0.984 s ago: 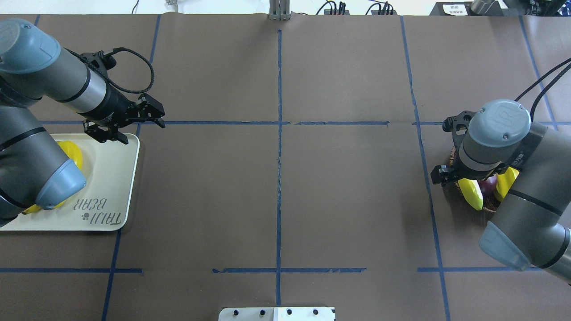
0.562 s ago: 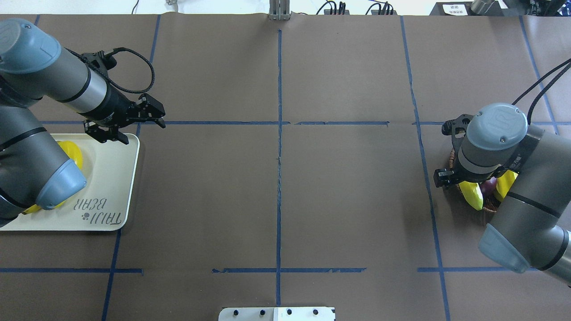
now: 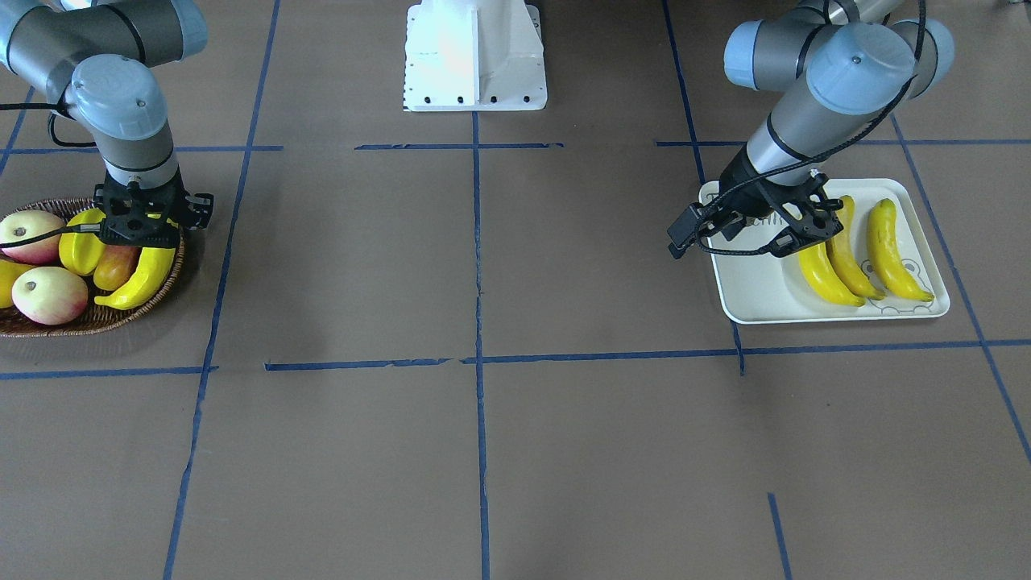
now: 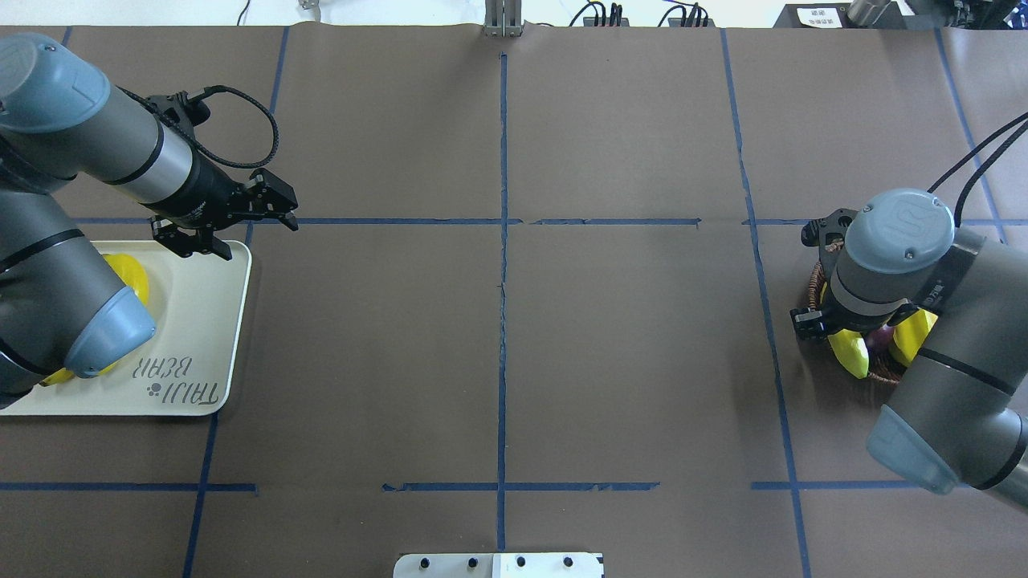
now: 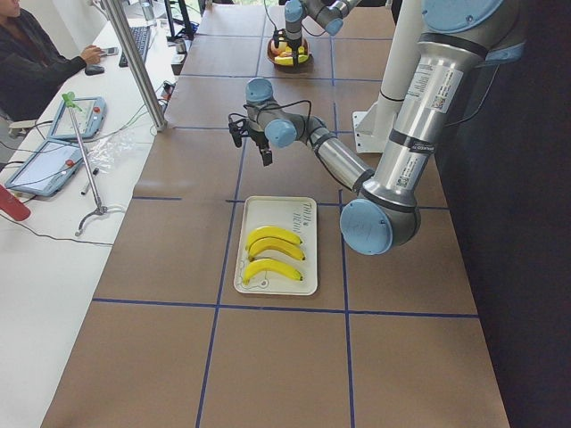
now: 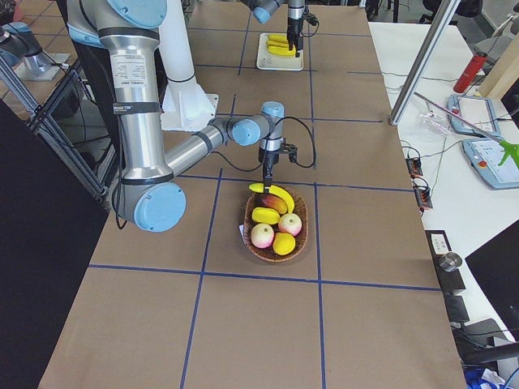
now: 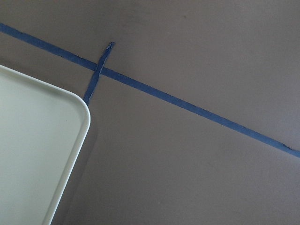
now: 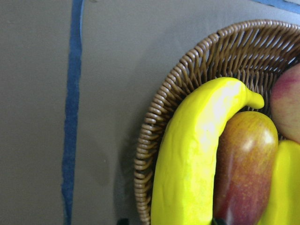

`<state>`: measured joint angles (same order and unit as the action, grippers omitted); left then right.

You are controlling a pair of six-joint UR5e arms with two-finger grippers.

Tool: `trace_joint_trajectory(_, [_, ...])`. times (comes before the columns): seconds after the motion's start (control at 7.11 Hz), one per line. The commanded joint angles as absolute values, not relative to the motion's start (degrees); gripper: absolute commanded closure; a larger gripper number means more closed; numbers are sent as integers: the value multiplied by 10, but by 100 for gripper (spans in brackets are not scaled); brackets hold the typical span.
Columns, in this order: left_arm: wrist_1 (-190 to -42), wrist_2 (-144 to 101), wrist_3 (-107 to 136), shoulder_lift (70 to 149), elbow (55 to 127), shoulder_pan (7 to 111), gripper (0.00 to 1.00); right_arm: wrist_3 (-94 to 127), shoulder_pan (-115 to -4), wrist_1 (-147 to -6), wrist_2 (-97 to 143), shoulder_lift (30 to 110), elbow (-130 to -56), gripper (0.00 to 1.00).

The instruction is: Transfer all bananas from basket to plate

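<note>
Brown paper (image 4: 626,361) crossed by blue tape lines (image 4: 503,321) covers the table. At one end the right gripper (image 3: 141,239) points straight down into a shallow oval brown wicker basket (image 8: 187,70). It sits astride a long curved glossy yellow toy banana (image 8: 192,154) lying just inside the basket's rim. Dark fingertips (image 8: 123,221) show on either side of that banana at the bottom of the wrist view, but I cannot tell whether they pinch it. An oblong red-and-yellow fruit (image 8: 246,159) touches the banana, with a ribbed yellow-green starfruit (image 3: 80,246) and round pink-white apples (image 3: 50,294) beyond. Well apart at the other end, the left gripper (image 3: 804,238) hangs empty, its fingers spread, near one edge of a pale cream rectangular plate (image 3: 749,298) lettered "TAIJI BEAR". Three more yellow bananas (image 3: 842,258) lie side by side on that plate.
</note>
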<state>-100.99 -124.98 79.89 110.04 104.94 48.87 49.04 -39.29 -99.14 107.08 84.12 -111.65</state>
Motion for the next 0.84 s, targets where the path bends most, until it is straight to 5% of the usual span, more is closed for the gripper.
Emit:
trace_joint_trajectory(0.0, [-1010, -1250, 799, 1100, 1049, 489, 0, 490, -393, -991, 1071, 842, -1118, 54])
trace_joint_trajectory(0.28, [-1009, -1250, 799, 1100, 1051, 489, 0, 491, -394, -991, 1071, 840, -1126, 78])
trace_joint_trajectory(0.7, [-1009, -1251, 799, 1103, 1050, 489, 0, 491, -402, -1021, 1071, 839, -1168, 96])
